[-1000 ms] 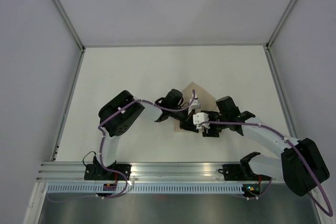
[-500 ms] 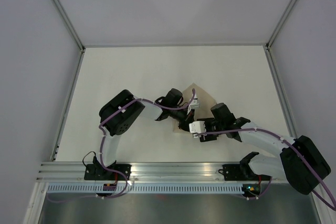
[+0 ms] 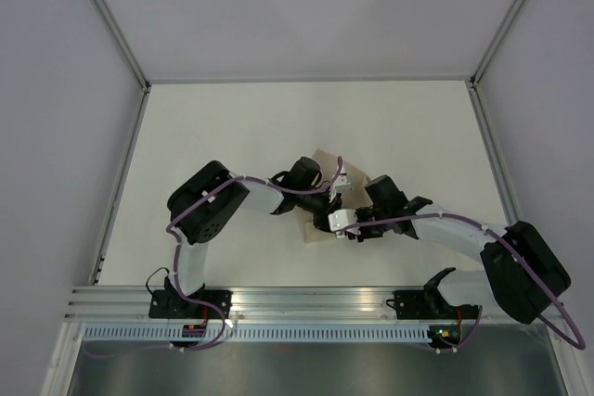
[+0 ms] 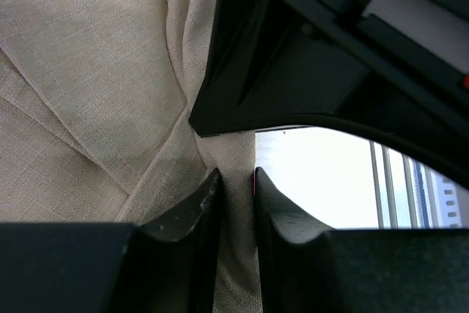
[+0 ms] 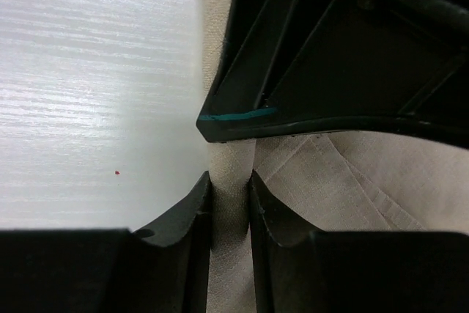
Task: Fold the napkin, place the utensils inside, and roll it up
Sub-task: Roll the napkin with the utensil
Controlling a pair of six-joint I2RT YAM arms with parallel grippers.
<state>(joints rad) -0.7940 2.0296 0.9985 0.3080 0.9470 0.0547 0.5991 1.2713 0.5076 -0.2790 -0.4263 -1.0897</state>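
The beige napkin [image 3: 322, 159] lies mid-table, mostly hidden under both grippers in the top view. In the left wrist view its creased cloth [image 4: 88, 71] fills the left side, and a rolled edge runs up between the black fingers. My left gripper [image 4: 234, 181] is slightly open around that roll. My right gripper [image 5: 231, 181] is shut on the same rolled edge from the opposite side, with flat cloth [image 5: 381, 181] to its right. The two grippers [image 3: 327, 203] [image 3: 347, 225] sit almost touching, facing each other. The utensils are hidden.
The white table [image 3: 232, 136] is bounded by grey walls on three sides. An aluminium rail [image 3: 306, 301] with both arm bases runs along the near edge. Each wrist view shows the other gripper's black body [image 4: 330, 56] [image 5: 352, 56] close ahead.
My right gripper has slid left toward the left one and closed on the napkin's rolled edge. Less of the napkin shows in the top view, and the left arm shifted slightly left.
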